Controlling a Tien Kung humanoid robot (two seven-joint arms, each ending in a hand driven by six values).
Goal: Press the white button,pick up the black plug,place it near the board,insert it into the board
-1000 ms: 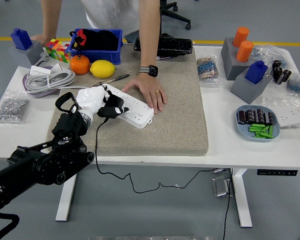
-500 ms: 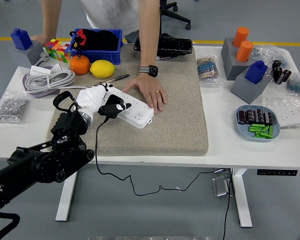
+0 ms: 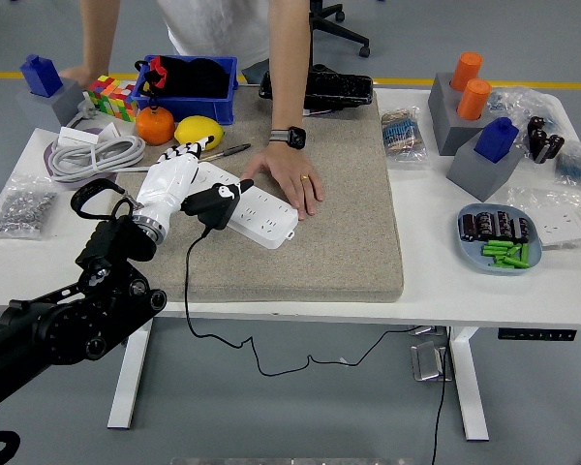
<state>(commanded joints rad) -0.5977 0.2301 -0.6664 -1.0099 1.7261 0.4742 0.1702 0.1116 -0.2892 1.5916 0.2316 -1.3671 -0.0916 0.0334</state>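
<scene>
A white power strip point(image 3: 264, 215) lies slanted on the tan mat point(image 3: 320, 242). A person's hand point(image 3: 290, 179) rests flat on the strip's far side and steadies it. My left hand point(image 3: 189, 189), white with black fingertips, is over the strip's left end, with its fingers curled around the black plug point(image 3: 218, 203). The plug sits on or just above the strip's left part; I cannot tell whether its pins are in a socket. Its black cable point(image 3: 188, 281) hangs over the table's front edge. The strip's button is hidden under my hand.
Behind my hand lie a pen point(image 3: 223, 152), a lemon point(image 3: 199, 130), an orange point(image 3: 155, 124) and a blue bin point(image 3: 187, 87). A coiled grey cable point(image 3: 92, 155) and a bag of screws point(image 3: 21, 205) sit at the left. A plate of batteries point(image 3: 499, 239) and grey blocks point(image 3: 484, 160) stand at the right.
My left hand has moved up over the strip's left end, still gripping the plug. The person's hand has stayed put.
</scene>
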